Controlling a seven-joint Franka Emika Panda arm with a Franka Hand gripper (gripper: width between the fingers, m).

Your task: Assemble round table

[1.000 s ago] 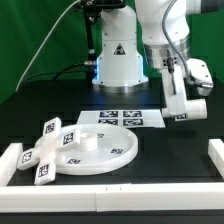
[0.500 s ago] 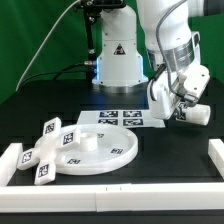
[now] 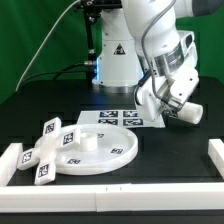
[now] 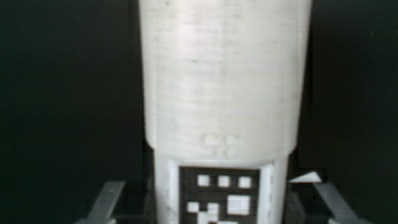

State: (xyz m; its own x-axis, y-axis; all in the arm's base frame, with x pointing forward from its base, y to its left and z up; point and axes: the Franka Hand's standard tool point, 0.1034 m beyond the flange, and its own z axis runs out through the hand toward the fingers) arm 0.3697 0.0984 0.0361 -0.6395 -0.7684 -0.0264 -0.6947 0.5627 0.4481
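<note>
My gripper (image 3: pixel 172 96) is shut on the short thick white cylinder (image 3: pixel 150 97) and holds it tilted in the air, above the table at the exterior view's right. In the wrist view the cylinder (image 4: pixel 221 90) fills the middle, with a square tag at the end by my gripper (image 4: pixel 217 203), and a finger (image 4: pixel 111 202) stands at each side. The wide rimmed round disc (image 3: pixel 112 156) lies flat on the table in front. The smaller flat-armed piece (image 3: pixel 50 140) with its tags lies at the disc's edge on the exterior view's left.
The marker board (image 3: pixel 130 118) lies behind the disc. White border rails (image 3: pixel 18 160) run along the table's sides and front, with another (image 3: pixel 214 160) at the exterior view's right. The robot base (image 3: pixel 115 60) stands at the back.
My wrist has turned, so the held cylinder went from nearly level to tilted. The disc and flat-armed piece have not moved.
</note>
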